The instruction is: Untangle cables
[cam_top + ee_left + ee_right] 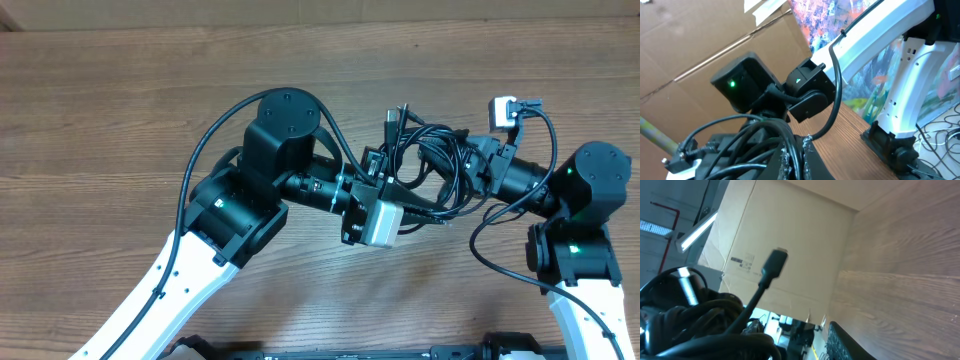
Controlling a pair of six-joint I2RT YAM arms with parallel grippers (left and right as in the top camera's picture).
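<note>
1. Cables (pixel 440 160) tangled in one black bundle, between both arms over the wooden counter (pixel 120 100).
2. Left gripper (pixel 388 172) pressed together, pinching the bundle's strands.
3. Right gripper (pixel 475 165) partly spread, among the bundle's loops; one plug (pixel 774 262) poking upward.

Both my arms meet over the brown wood-grain table (pixel 120 110), with a tangle of thin black cables (pixel 440 160) between them.

My left gripper (pixel 385 180) reaches in from the lower left, jaws closed on the left edge of the bundle, and the silver box-shaped wrist camera (pixel 378 225) sits just beside it on the near side. My right gripper (pixel 478 165) comes in from the right with its tips buried among the loops and its jaws partly open. One small black plug end (pixel 392 120) sticks out at the tangle's top left. A thicker black arm cable (pixel 213 128) arcs over my left arm.
</note>
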